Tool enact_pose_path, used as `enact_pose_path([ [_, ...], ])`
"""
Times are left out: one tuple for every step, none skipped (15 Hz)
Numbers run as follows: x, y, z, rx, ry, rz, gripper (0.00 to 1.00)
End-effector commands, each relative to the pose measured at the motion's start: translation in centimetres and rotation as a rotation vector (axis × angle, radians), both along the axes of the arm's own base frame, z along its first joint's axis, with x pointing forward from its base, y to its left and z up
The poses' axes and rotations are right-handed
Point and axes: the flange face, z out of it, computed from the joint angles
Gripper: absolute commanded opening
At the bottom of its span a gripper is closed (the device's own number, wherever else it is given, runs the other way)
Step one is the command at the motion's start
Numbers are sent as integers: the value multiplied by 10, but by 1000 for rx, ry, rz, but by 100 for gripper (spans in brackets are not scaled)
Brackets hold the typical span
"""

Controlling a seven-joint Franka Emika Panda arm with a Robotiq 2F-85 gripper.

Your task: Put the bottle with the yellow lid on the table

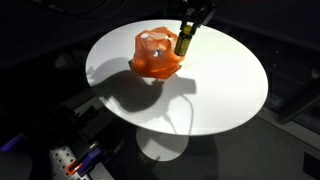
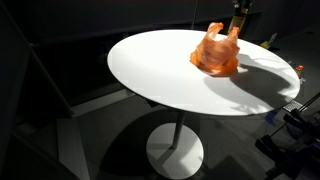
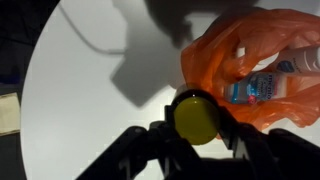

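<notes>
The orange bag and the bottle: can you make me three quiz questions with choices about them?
1. Where is the orange bag?
A. on the white table
B. on the floor
C. on a chair

2. What colour is the lid of the bottle under the tool?
A. red
B. yellow
C. green

3. What is the tool doing?
A. open and empty
B. shut on the bottle
C. hidden from every view

Answers:
1 A, because both exterior views show the bag sitting on the round table top.
2 B, because the wrist view shows a yellow lid between the fingers.
3 B, because the bottle hangs from the tool beside the bag.
</notes>
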Motion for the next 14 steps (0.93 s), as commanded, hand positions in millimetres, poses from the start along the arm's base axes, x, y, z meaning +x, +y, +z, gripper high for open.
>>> enact_pose_path([
  [-15,-40,17,-29,-48,-133,20],
  [-17,-53,17,-45,-64,-168,20],
  [-20,-65,14,-43,-67,-195,20],
  [-23,-79,10,-54,-78,-227,20],
  [-26,-90,5,-54,-79,-250,20],
  [-30,-101,-2,-61,-82,-273,20],
  [-33,-110,-8,-65,-86,-292,20],
  [-36,-118,-15,-69,-91,-305,20],
  [-39,-125,-21,-69,-90,-315,20],
  [-41,-131,-27,-74,-92,-324,20],
  [-44,-136,-33,-76,-89,-332,20],
  [-46,-140,-39,-80,-89,-338,20],
  [-48,-143,-44,-84,-87,-346,20],
  [-50,-146,-49,-85,-85,-351,20],
])
